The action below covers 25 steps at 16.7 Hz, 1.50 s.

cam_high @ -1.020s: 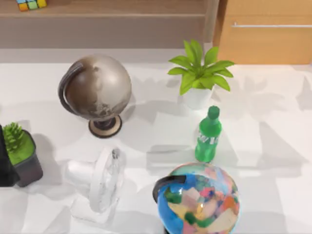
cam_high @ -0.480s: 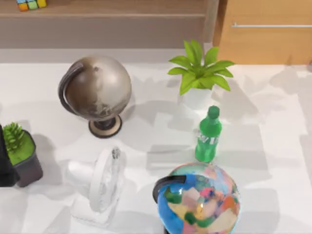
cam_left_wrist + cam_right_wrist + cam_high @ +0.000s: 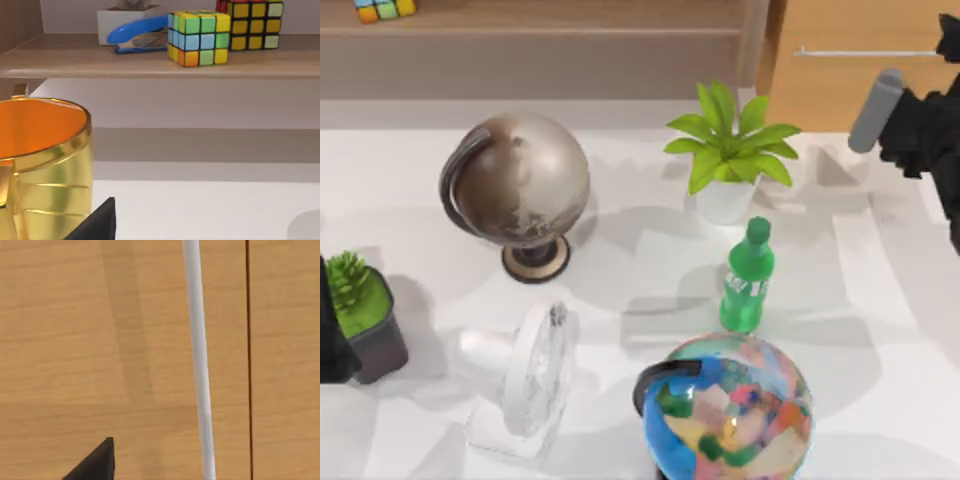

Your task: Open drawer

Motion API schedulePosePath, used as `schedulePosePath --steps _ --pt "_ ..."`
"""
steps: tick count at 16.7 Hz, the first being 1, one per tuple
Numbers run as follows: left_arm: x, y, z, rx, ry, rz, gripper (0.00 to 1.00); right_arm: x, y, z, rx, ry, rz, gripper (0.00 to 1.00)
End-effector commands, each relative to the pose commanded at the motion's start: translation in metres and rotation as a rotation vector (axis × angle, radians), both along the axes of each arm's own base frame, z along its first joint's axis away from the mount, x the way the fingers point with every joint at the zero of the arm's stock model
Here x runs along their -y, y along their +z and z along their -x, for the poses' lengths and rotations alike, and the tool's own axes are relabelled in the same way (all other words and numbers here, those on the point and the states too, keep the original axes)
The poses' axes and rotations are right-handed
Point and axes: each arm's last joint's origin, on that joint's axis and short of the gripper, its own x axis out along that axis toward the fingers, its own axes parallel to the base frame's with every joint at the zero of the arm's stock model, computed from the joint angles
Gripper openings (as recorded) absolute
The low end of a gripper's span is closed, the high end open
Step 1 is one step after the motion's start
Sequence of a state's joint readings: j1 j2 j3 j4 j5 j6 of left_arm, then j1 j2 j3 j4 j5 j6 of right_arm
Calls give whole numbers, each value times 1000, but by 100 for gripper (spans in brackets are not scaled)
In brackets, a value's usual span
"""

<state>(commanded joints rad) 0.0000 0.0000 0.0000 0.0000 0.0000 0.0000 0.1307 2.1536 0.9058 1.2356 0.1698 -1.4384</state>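
The drawer [image 3: 850, 95] is a light orange-tan wooden front at the back right of the table, closed, with a thin silver bar handle [image 3: 865, 52] across it. My right gripper [image 3: 950, 45] is at the right edge of the top view, just in front of the handle's right end. In the right wrist view the drawer front [image 3: 100, 340] is very close and the handle [image 3: 199, 365] runs up and down the picture. My left arm [image 3: 328, 340] is parked at the table's left edge.
A potted leafy plant [image 3: 728, 150] and a green bottle [image 3: 748, 278] stand left of the drawer. A grey globe [image 3: 520, 185], a colourful globe [image 3: 730, 410], a white fan [image 3: 530, 375] and a potted cactus [image 3: 360, 310] fill the middle and left. A brown-grey shelf [image 3: 540, 40] holds puzzle cubes [image 3: 199, 37]; a gold cup [image 3: 45, 165] is near the left wrist camera.
My right arm has come into the top view at the right edge, up by the drawer handle. One second ago it was out of the picture. Nothing on the table has moved.
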Motion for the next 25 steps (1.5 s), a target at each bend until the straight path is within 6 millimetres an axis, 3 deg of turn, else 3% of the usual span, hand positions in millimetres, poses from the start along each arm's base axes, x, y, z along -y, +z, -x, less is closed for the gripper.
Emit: schedulePosePath --steps 4,10,16,20,25 --pt "0 0 0 0 0 0 100 -18 -16 -5 8 5 114 100" --pt "0 0 0 0 0 0 100 -16 -16 -6 6 3 117 100" --pt "0 0 0 0 0 0 100 -18 -16 -29 9 5 117 100" --pt "0 0 0 0 0 0 100 -18 -16 -30 9 5 117 100" --pt "0 0 0 0 0 0 100 -18 -16 -30 9 5 117 62"
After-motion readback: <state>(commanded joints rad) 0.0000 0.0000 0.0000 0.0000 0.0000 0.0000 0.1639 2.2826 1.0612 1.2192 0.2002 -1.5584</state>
